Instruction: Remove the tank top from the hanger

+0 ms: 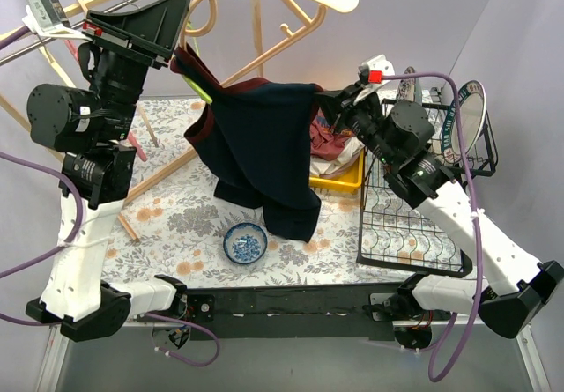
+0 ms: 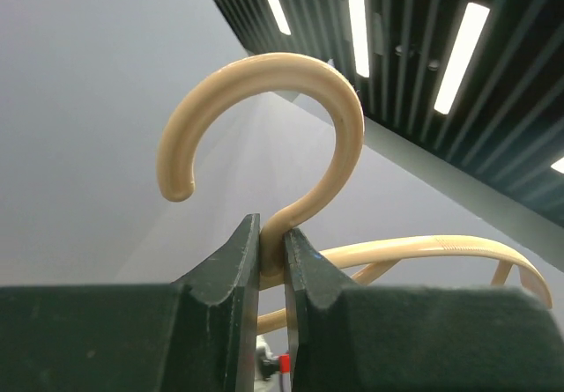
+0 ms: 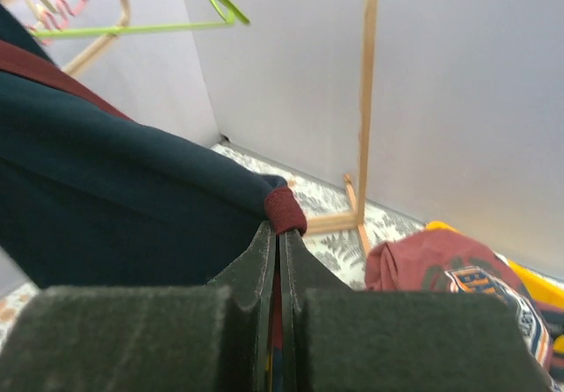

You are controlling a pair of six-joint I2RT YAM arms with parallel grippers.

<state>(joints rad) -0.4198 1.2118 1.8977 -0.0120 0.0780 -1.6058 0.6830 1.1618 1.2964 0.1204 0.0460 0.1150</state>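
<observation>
The tank top (image 1: 260, 145) is dark navy with maroon trim and hangs in the air over the middle of the table. High at the left, my left gripper (image 1: 181, 44) (image 2: 271, 233) is shut on the neck of the beige hanger (image 2: 300, 110) just below its hook. The top's left shoulder hangs right under that gripper, where a green hanger arm (image 1: 201, 88) pokes out. My right gripper (image 1: 328, 108) (image 3: 278, 231) is shut on the maroon-edged right strap (image 3: 285, 210), pulled out to the right. Cloth hides how the top sits on the hanger.
A wooden clothes rack (image 1: 159, 176) with more hangers stands at the back left. A blue patterned bowl (image 1: 245, 243) sits below the top. A yellow bin (image 1: 339, 181) with maroon clothes (image 3: 441, 264) and a black wire rack (image 1: 414, 225) fill the right side.
</observation>
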